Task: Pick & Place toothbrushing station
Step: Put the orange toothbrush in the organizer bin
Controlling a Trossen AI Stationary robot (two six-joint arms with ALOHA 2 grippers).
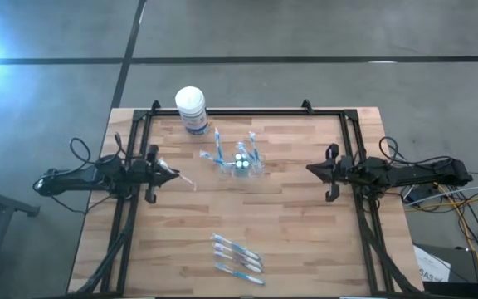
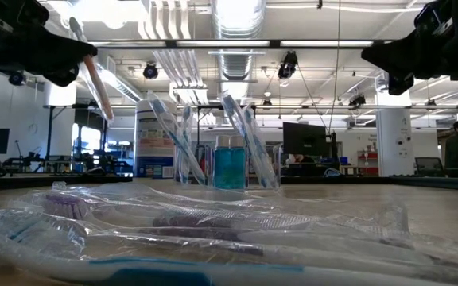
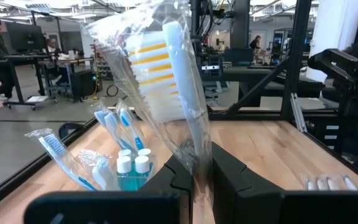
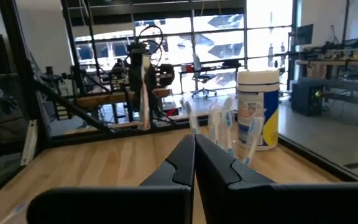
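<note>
A small clear cup point(image 1: 241, 164) stands at the table's far middle and holds several blue-and-white toothbrushes and small white-capped blue bottles point(image 3: 132, 165). Several wrapped toothbrushes point(image 1: 237, 256) lie flat near the front edge. My left gripper point(image 1: 163, 174) is left of the cup, above the table, shut on a wrapped toothbrush point(image 3: 173, 68) with a white handle and yellow bristles. My right gripper point(image 1: 312, 170) is right of the cup, shut and empty; it also shows in the right wrist view point(image 4: 194, 155). My left gripper pinches the wrapped toothbrush's handle point(image 3: 196, 160), through its clear wrapper, between the two fingers. The fingers come level from the table's left. The brush's handle end sticks out past the fingertips toward the cup, head end point(image 1: 191, 183) up, lifted clear of the table.
A white-lidded tub with a blue label point(image 1: 192, 108) stands at the far edge, behind and left of the cup. A black frame point(image 1: 247, 112) runs along the table's far and side edges. Bare wood lies between the cup and the wrapped toothbrushes.
</note>
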